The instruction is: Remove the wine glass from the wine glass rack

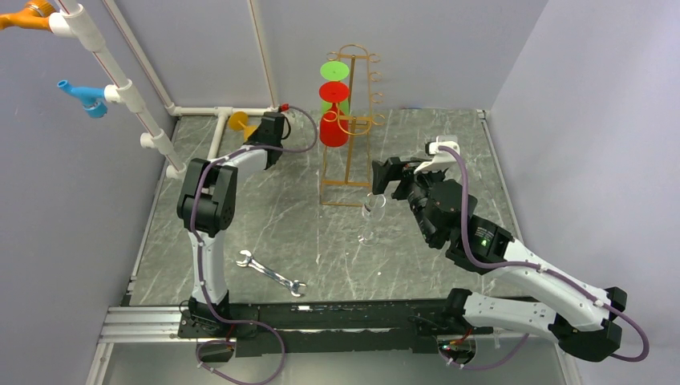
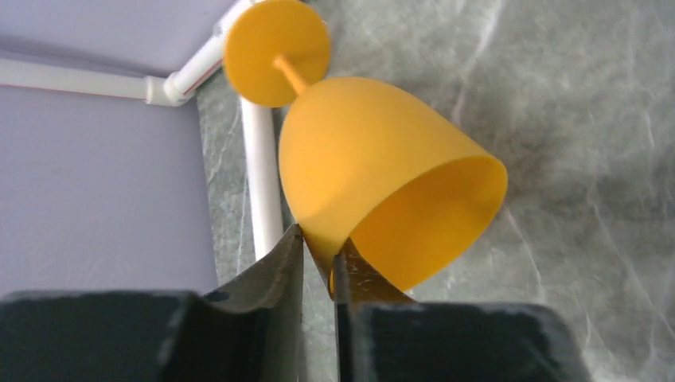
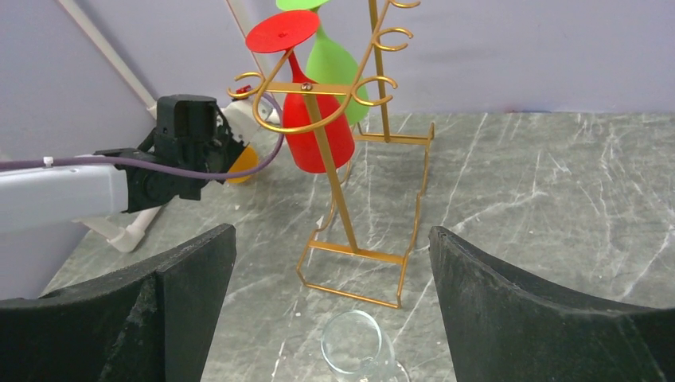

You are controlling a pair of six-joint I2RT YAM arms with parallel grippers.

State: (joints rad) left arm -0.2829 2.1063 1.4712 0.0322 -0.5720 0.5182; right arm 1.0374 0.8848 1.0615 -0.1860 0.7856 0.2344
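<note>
The gold wine glass rack (image 1: 350, 120) stands at the back centre, and a red wine glass (image 1: 333, 127) and a green wine glass (image 1: 336, 71) hang upside down on it. A yellow wine glass (image 2: 374, 159) lies on its side by the back left corner. My left gripper (image 2: 318, 243) pinches its rim, one finger outside the bowl and one inside. A clear wine glass (image 1: 372, 218) stands upright on the table in front of the rack. Just above it hangs my right gripper (image 3: 330, 235), wide open and holding nothing.
A white pipe frame (image 1: 120, 84) runs along the left wall and the back left corner, carrying a blue fitting (image 1: 87, 96). A steel wrench (image 1: 271, 273) lies on the table near the front left. Grey walls close in the left, back and right.
</note>
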